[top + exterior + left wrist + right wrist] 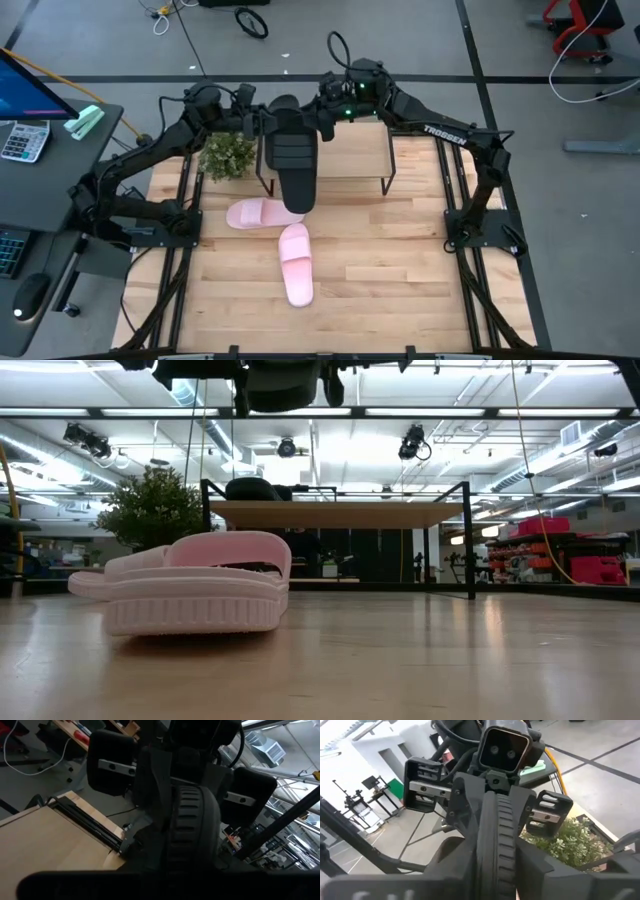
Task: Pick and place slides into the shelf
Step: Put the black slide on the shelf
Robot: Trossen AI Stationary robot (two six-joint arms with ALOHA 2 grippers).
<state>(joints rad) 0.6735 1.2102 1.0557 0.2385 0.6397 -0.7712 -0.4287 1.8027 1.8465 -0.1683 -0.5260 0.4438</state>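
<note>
While a black slide (292, 160) is pinched between the left gripper (262, 122) and right gripper (322, 120) above the shelf (352, 150) at twelve o'clock, it is best lowered level onto the board (both grips released together). Two pink slides (280, 235) are left at six o'clock.

Raised black slide (283, 385), top cut off
</note>
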